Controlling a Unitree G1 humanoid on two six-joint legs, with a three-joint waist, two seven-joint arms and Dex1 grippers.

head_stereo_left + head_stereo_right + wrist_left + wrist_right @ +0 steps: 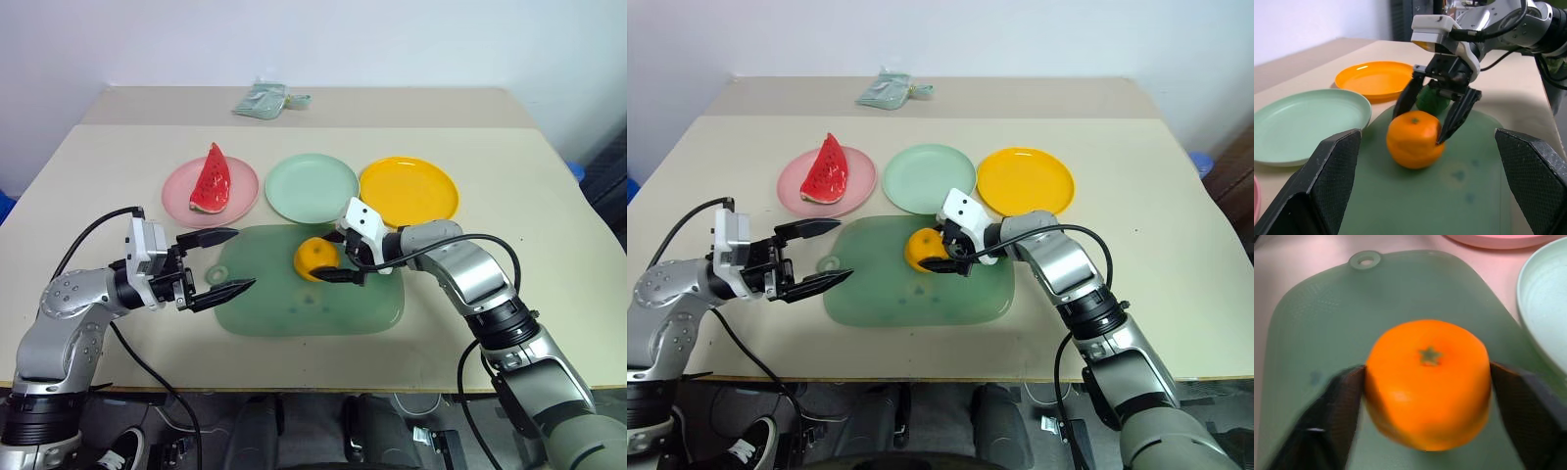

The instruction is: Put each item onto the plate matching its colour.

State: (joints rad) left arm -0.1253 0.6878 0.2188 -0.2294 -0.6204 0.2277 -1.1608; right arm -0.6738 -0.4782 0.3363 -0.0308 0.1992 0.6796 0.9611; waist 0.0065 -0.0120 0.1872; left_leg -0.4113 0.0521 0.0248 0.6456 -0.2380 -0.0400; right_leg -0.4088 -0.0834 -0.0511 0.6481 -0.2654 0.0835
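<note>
The orange (315, 257) sits on the green mat (294, 308), toward its far edge, stem mark facing up; it is round and bright, a little squat; the right gripper (334, 257) has its black fingers (1458, 112) on either side of it, touching or nearly touching, though a firm clamp cannot be told. A dark-green lump (1431, 99) lies just to the right of the orange, mostly hidden by that gripper. Beyond the mat stand three plates in a row: the pink plate (178, 192) on the left holds the watermelon wedge (212, 179), tip pointing away, long axis running near to far, red flesh with green rind at its near end; the mint plate (312, 188) in the middle and the yellow plate (409, 190) on the right carry nothing. The left gripper (229, 261) hangs at the mat's left edge, spread wide, grasping nothing. A folded cloth (263, 100) lies at the table's (88, 166) far side.
</note>
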